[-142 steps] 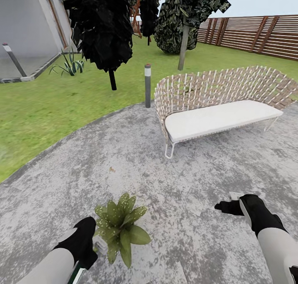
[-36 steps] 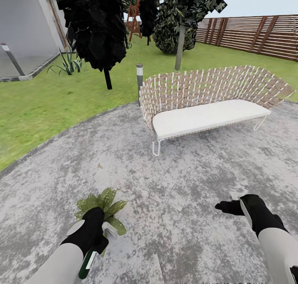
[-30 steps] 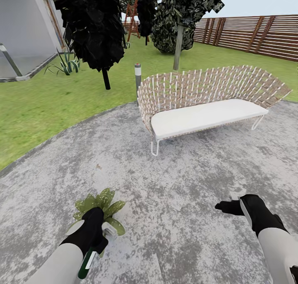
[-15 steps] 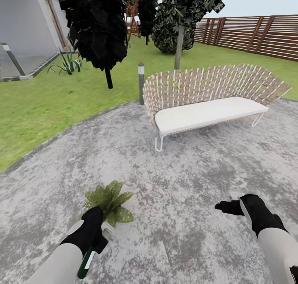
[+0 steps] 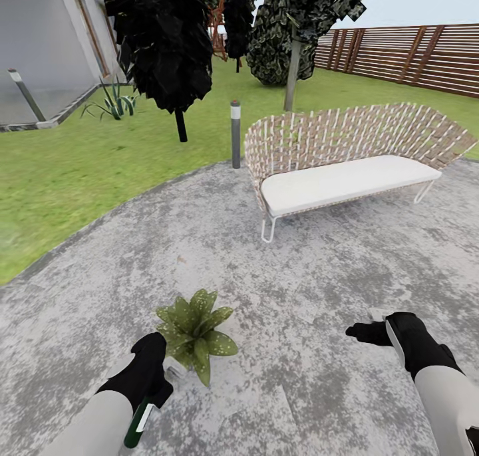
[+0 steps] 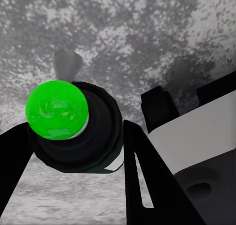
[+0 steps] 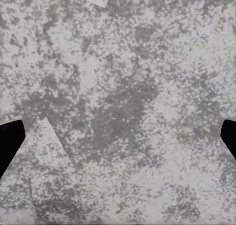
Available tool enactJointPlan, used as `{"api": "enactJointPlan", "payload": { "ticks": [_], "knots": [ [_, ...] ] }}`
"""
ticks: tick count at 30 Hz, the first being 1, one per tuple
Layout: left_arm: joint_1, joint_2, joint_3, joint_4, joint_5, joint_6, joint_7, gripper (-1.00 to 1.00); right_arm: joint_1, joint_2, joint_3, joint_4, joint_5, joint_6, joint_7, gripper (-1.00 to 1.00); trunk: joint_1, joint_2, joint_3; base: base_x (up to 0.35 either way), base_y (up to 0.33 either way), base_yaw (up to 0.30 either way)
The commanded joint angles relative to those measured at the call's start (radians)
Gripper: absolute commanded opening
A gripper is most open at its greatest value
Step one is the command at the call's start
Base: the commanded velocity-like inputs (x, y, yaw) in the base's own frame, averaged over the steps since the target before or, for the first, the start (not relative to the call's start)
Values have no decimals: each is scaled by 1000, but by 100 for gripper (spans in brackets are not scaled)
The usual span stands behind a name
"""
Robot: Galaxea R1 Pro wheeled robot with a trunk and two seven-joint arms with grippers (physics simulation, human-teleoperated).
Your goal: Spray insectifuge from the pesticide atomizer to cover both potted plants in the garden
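Observation:
In the head view my left gripper (image 5: 154, 366) is shut on the pesticide atomizer (image 5: 138, 424). The bottle's dark green body with its white label sticks out below my hand, and its pale spray head (image 5: 175, 371) points toward a potted plant (image 5: 194, 331). That low rosette of white-speckled green leaves stands on the grey patio just right of and beyond the gripper. In the left wrist view the dark bottle (image 6: 93, 136), with a bright green round end, sits clamped between the black fingers (image 6: 140, 166). My right gripper (image 5: 362, 333) hovers open over bare paving (image 7: 118, 112), well to the right.
A woven bench (image 5: 346, 177) with a white cushion stands ahead on the right of the patio. A bollard light (image 5: 235, 133) and dark tree trunks (image 5: 180, 125) stand at the lawn's edge. The slat fence (image 5: 412, 54) runs along the back right, and a house wall (image 5: 40, 37) is at the left.
The whole view has swung, so the camera moved. The potted plant now shows to the right of my left gripper rather than behind it. Both arms keep their pose, and the atomizer stays gripped.

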Motion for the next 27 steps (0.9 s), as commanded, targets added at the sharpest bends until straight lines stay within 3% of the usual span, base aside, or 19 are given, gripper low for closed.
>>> {"api": "enactJointPlan", "payload": {
  "ticks": [1, 6, 13, 17, 27],
  "knots": [
    [0, -1, 5, -1, -11, 2, -10, -100, -1, 1, -4, -1, 10, 4, 9, 100, 0, 0, -1, 0, 33, 0],
    [1, -1, 5, 0, -11, -1, -7, -100, -1, 1, -4, -1, 10, 4, 8, 100, 0, 0, -1, 0, 8, 0],
    [4, 21, 6, 3, -8, -24, -7, -100, 0, -1, -4, -1, 10, 4, 8, 100, 0, 0, -1, -78, 0, 0],
    [4, 23, 6, 2, -8, -26, -7, -100, -1, -1, -5, -1, 9, 4, 9, 100, 0, 0, -1, -294, 0, 0],
    [4, 22, 6, 0, -8, -26, -7, -100, -1, -2, -6, -2, 9, 4, 8, 100, 0, 0, -1, -16, 0, 20]
  ]
}}
